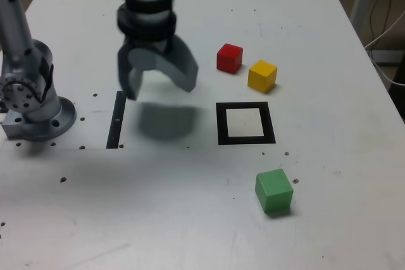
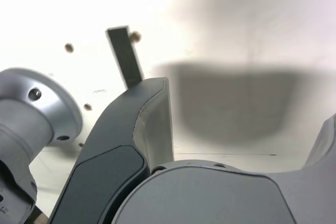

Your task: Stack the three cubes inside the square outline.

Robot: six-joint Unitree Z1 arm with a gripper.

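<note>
In the exterior view, going left to right: the arm's base (image 1: 35, 109) sits at the table's (image 1: 158, 219) left edge; a thin black strip (image 1: 117, 120) lies beside it; the gripper (image 1: 159, 86) hangs above bare table with its jaws spread wide and nothing between them; right of it the square outline (image 1: 221, 123) lies vacant; beyond its far side stand the red cube (image 1: 229, 57) and the yellow cube (image 1: 262, 75), close together; the green cube (image 1: 274, 190) sits nearer the camera. No cube is placed yet; starting with the green one probably gives the broadest footing; the jaws should straddle it squarely, flat to its faces.

Claw (image 1: 159, 86) wide apart, empty, pointing down.
</note>
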